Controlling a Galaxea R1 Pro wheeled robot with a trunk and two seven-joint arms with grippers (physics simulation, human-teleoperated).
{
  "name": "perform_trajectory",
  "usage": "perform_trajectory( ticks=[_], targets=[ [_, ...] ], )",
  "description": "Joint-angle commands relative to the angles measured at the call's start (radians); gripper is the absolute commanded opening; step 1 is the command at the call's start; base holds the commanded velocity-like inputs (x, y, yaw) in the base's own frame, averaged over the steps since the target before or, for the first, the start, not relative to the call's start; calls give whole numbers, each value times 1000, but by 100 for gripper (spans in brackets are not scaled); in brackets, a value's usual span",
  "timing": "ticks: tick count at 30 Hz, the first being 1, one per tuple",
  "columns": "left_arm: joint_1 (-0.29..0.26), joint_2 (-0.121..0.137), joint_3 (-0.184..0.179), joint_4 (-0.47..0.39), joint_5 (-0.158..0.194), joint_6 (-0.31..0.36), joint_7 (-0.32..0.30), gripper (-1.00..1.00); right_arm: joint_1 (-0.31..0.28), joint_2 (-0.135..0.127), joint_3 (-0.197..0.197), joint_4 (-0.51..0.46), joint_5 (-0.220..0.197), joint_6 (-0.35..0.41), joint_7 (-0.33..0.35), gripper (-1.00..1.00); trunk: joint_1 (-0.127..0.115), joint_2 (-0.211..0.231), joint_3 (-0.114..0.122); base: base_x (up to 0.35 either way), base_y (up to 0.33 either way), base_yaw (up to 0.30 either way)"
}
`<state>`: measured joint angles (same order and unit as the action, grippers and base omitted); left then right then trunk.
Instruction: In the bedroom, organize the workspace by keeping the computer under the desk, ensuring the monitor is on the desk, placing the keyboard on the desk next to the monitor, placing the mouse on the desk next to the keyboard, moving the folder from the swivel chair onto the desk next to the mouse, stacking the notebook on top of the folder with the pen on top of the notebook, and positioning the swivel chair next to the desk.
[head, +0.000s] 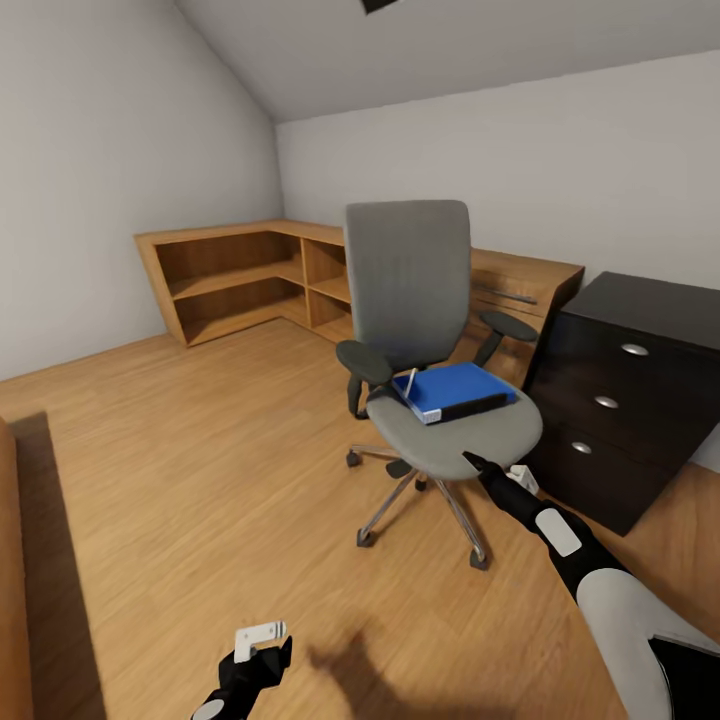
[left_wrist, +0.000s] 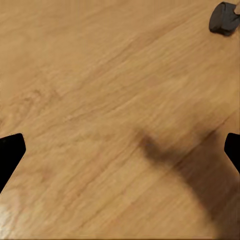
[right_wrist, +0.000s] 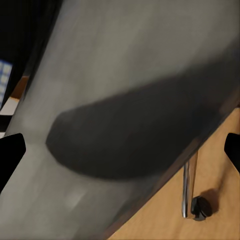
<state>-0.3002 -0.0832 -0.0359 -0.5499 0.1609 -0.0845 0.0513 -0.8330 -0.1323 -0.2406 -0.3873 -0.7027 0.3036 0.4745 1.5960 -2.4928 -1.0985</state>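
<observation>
You have a light wooden plank floor (head: 190, 440) running across the whole room, its boards laid on a diagonal, and it shows up close under the left wrist view (left_wrist: 100, 100) with a soft dark shadow falling over part of it. Along the far walls sits a low L-shaped light wooden shelf cabinet (head: 250, 275) tucked into the corner, its open compartments bare, with a closed section bearing a long silver handle (head: 505, 295) further along. Plain pale grey walls (head: 90, 150) rise to a sloping ceiling (head: 420, 40) above you.
</observation>
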Motion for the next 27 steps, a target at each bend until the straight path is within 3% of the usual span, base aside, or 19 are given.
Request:
perform_trajectory(
  ticks=[1, 17, 27],
  targets=[
    [0, 0, -4, 6, 8, -3, 5, 100, 0, 0, -3, 2, 9, 5, -2, 100, 0, 0, -1, 72, 0, 33],
    [0, -1, -4, 16, 8, -3, 5, 100, 0, 0, -2, 2, 9, 5, -1, 100, 0, 0, -15, 10, 0, 184],
    [0, -1, -4, 16, 8, -3, 5, 100, 0, -3, -3, 2, 9, 5, 0, 100, 0, 0, -16, 169, -30, 3]
  ],
)
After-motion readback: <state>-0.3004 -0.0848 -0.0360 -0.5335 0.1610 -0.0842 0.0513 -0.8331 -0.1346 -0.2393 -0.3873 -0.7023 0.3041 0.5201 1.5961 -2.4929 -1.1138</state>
